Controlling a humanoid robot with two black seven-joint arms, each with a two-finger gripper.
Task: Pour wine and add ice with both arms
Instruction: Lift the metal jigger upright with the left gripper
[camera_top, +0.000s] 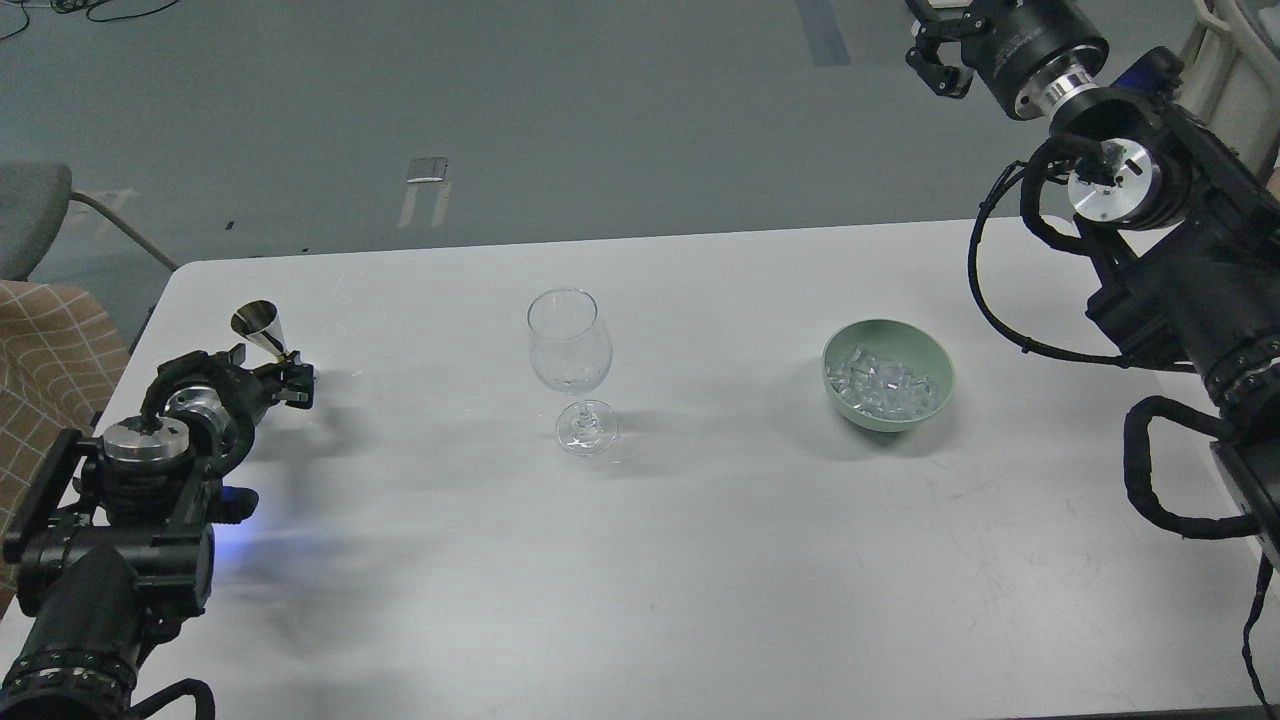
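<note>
1. The ice (884, 384) is a heap of small, clear, glassy chunks that glint white; it fills the bottom of a pale green bowl (932, 362) standing on the white table (700, 560), at about 3 o'clock from the glass.
2. The stemmed glass (569, 345) stands upright near the middle of the table, clear and see-through; whether any wine lies in it cannot be told.
3. A small metal jigger (258, 327), cone-shaped with its shiny open mouth up and tilted slightly, sits near the table's left edge, at about 9 o'clock from the glass and well apart from it.
4. The left claw (290, 380) is at the jigger's lower half, covering its base. Its fingers are dark and seen end-on, so I cannot tell how far apart they are or whether they grip the jigger.
5. The right claw (935, 55) hangs high beyond the table's far edge, at about 12 o'clock from the bowl, partly cut by the frame. Its fingers look spread and hold nothing.
</note>
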